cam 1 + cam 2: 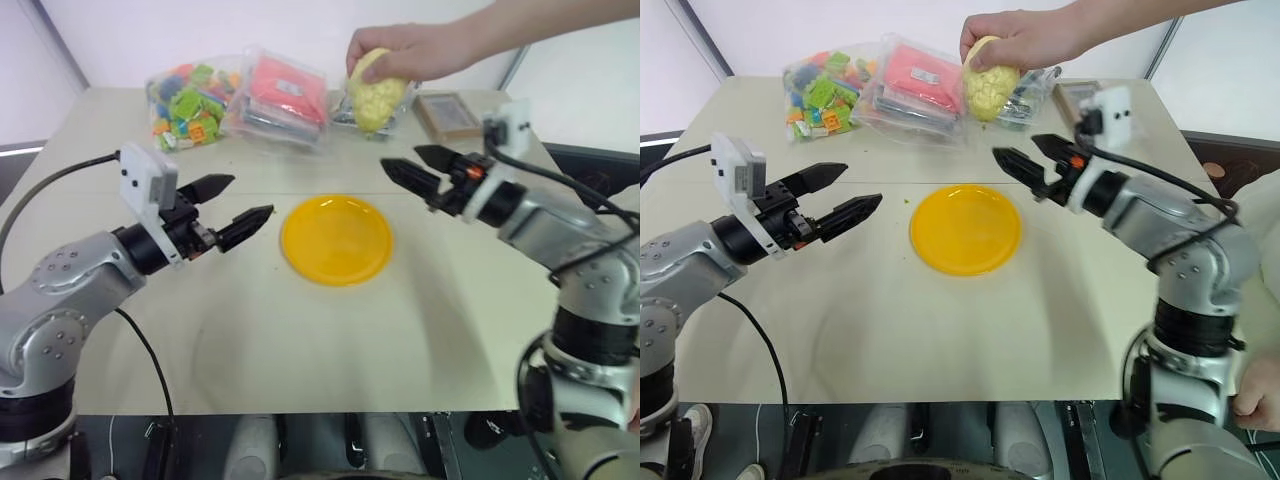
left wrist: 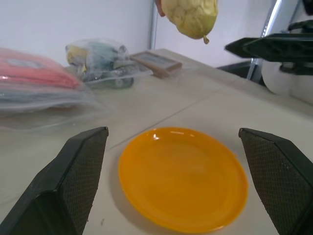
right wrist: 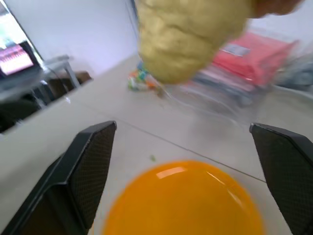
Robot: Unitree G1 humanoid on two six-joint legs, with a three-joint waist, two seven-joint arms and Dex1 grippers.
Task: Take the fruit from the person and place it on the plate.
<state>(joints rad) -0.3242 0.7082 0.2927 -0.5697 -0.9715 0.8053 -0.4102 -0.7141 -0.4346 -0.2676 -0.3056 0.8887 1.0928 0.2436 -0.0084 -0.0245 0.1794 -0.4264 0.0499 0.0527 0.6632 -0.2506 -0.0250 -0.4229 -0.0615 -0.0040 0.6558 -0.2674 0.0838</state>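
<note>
Right gripper (image 1: pixel 414 165) and left gripper (image 1: pixel 232 203) were both wide open and empty; right should've straddled the fruit (image 1: pixel 377 96) held in the person's hand (image 1: pixel 420 50) beyond the plate (image 1: pixel 336 240), closing below the person's fingers.

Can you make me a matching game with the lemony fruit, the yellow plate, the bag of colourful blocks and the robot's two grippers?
Things:
1. fruit
2. plate
3. bag of colourful blocks
4. left gripper and right gripper

States:
A. lying at the far edge of the table
B. open, holding nothing
C. held up in the person's hand
D. bare, in the middle of the table

Pairs: 1-C, 2-D, 3-A, 4-B
</note>
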